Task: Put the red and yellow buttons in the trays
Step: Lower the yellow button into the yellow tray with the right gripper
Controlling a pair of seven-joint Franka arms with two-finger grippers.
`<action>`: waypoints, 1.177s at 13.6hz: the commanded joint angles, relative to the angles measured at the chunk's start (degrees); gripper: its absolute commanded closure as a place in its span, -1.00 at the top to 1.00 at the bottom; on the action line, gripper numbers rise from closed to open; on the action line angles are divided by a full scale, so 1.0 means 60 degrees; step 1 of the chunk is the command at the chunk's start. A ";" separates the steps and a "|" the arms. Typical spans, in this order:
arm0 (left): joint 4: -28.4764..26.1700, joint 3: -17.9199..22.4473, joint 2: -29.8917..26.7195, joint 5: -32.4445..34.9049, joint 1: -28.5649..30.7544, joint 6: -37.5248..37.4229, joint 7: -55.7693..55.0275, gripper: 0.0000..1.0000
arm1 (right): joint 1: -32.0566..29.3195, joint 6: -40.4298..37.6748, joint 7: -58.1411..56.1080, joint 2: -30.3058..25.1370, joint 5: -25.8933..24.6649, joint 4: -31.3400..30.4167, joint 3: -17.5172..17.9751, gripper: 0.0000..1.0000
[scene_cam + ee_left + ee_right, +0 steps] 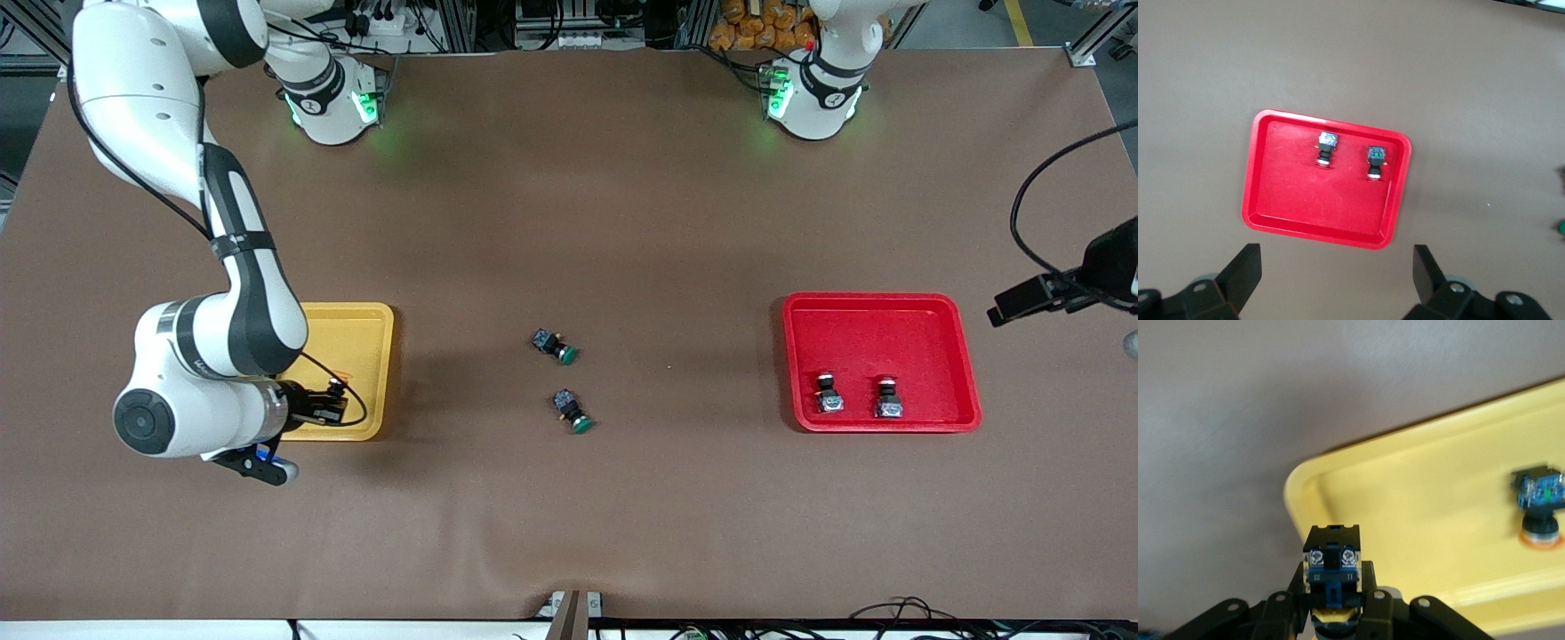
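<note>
A brown tabletop is seen evenly lit; aluminium framing and cables are seen along its edges.

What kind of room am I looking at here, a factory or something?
Most likely a robotics lab or test bench, not a factory line. Two white arms are bolted to one brown-covered table, aluminium framing and loose cables run along its edges, and the work is small: push-buttons sorted into a red tray and a yellow tray.
</note>
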 commanded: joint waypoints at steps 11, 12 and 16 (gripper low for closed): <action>-0.0239 0.3388 -0.1267 -0.0437 -0.3300 -0.0499 0.1059 1.00 | -0.0884 0.2999 -0.2492 -0.0903 -0.0008 -0.3499 0.0105 1.00; -0.0224 0.3387 -0.1223 -0.0437 -0.3300 -0.0499 0.1044 1.00 | -0.0913 0.2984 -0.2492 -0.0918 -0.0008 -0.3455 0.0105 1.00; -0.0107 0.3402 -0.1019 -0.0320 -0.3387 -0.0484 0.1191 1.00 | -0.0884 0.1804 -0.2419 -0.0977 0.0006 -0.2566 0.0105 1.00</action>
